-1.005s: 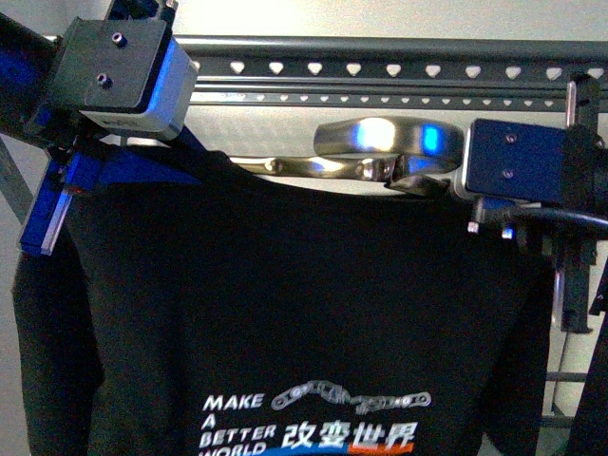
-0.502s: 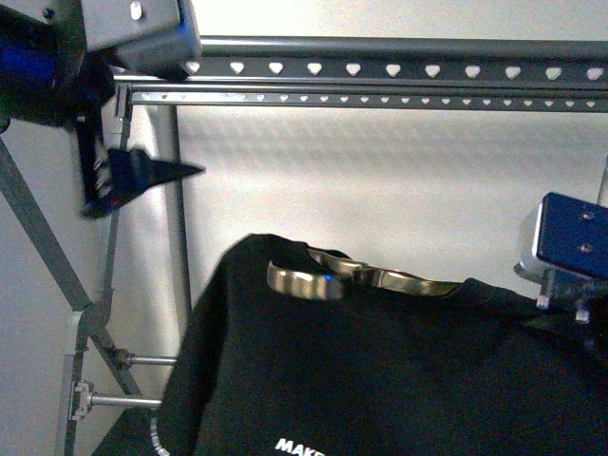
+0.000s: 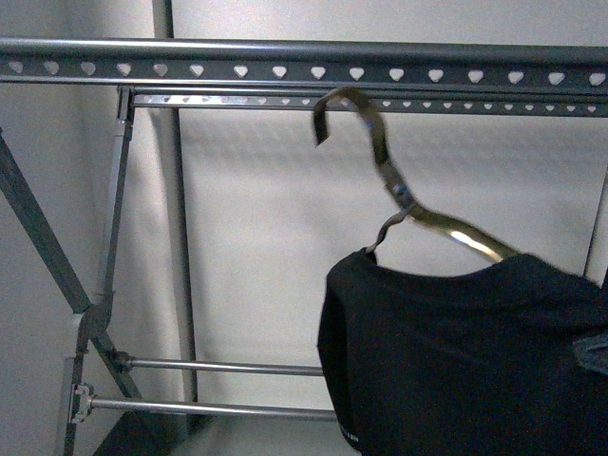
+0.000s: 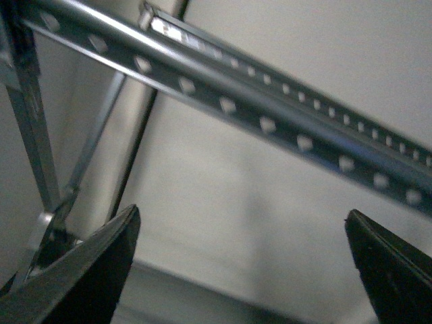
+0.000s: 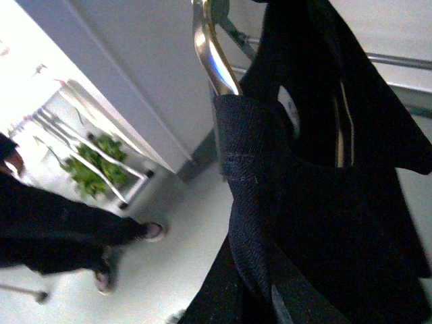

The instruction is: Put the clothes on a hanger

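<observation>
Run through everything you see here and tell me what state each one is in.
T-shirt: draped on the hook hanger, hanging tilted.
hook hanger: tilted, hook raised by the rail; cannot tell if it has caught.
rack top rail: level.
left pincer: open, holding nothing.
right pincer: mostly hidden by cloth; cannot tell open or shut.
</observation>
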### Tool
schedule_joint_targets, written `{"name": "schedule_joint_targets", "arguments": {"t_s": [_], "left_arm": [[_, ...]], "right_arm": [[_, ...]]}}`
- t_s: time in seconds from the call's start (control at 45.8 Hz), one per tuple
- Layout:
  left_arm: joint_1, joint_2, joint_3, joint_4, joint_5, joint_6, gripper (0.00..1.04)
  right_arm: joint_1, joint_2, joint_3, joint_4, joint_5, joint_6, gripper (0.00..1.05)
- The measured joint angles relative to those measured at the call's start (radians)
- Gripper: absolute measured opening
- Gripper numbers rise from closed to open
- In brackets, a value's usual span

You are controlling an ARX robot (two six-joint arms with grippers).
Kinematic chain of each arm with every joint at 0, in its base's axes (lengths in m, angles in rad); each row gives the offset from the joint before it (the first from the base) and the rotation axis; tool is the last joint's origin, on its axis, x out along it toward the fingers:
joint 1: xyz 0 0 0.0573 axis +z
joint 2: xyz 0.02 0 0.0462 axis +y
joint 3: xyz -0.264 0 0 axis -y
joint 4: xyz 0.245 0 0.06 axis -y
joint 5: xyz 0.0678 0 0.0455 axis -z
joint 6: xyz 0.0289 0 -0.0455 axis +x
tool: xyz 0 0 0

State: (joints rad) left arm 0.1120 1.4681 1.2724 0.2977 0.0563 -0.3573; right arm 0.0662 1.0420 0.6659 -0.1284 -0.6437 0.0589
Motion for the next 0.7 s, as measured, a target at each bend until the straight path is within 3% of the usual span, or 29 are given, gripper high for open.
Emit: {"name": "schedule_joint_targets", "arguments": {"t_s": [0.066,0.24,0.481,0.699], "left_arm": [[-0.025,-0.09,-0.096,-0.061,0.007,0.12,0.78],[-0.06,-0.285,-0.439,0.099,0.003,0.315,0.44],[-0.104,-0.402,-0.735,0.222,-0.056,0.343,0.05],[-0.11,-0.515,-0.902,0.285,-0.056,0.352,0.04]], "right_arm": [[-0.023,-0.018,0.019,0.001,-0.008,0.154,0.04],[-0.057,0.087,0.164,0.054,0.01,0.439,0.04],[-0.068,0.317,0.43,0.097,0.075,0.579,0.04],[-0.11,0.48,0.63,0.079,0.13,0.664,0.04]]}}
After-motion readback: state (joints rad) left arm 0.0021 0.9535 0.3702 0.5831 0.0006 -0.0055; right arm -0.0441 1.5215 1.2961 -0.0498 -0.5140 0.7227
